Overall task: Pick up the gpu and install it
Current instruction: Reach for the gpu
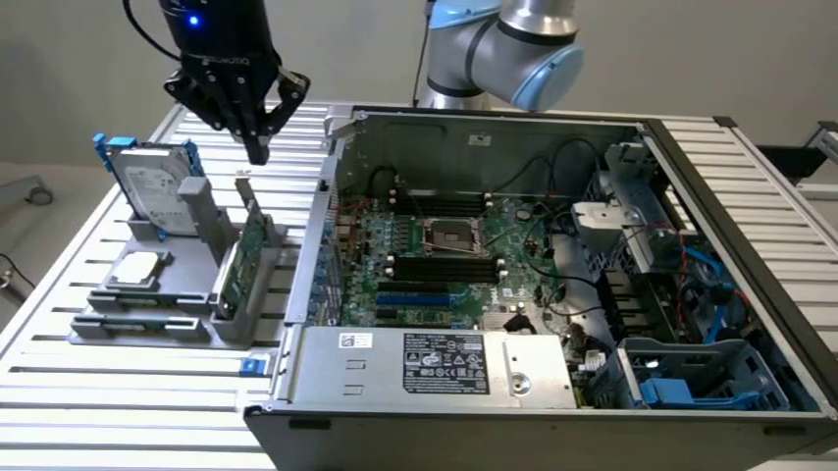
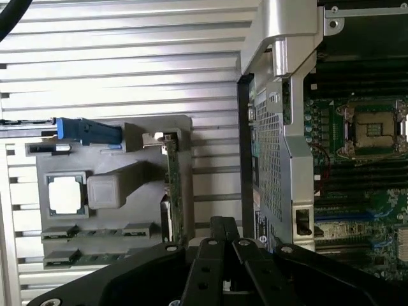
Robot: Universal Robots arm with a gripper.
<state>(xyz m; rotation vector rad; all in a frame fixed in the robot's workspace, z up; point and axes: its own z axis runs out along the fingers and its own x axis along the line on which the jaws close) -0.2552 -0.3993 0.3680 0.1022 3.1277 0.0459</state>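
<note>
The gpu (image 1: pixel 246 253) stands on edge in a slot of the grey holder (image 1: pixel 171 324), green board showing, silver bracket end up at the back. In the wrist view the gpu (image 2: pixel 173 191) appears edge-on in the grey holder (image 2: pixel 115 146). My black gripper (image 1: pixel 257 149) hangs above the holder, a short way over the card's far end, fingers pressed together and empty. Its shut fingertips (image 2: pixel 223 224) sit close together in the wrist view, beside the card's edge.
An open computer case (image 1: pixel 550 265) with its motherboard (image 1: pixel 439 260) lies to the exterior view's right of the holder. A silver hard drive in a blue frame (image 1: pixel 151 186) and a small square chip (image 1: pixel 141 267) also sit in the holder. Slatted metal table (image 1: pixel 78 392) underneath.
</note>
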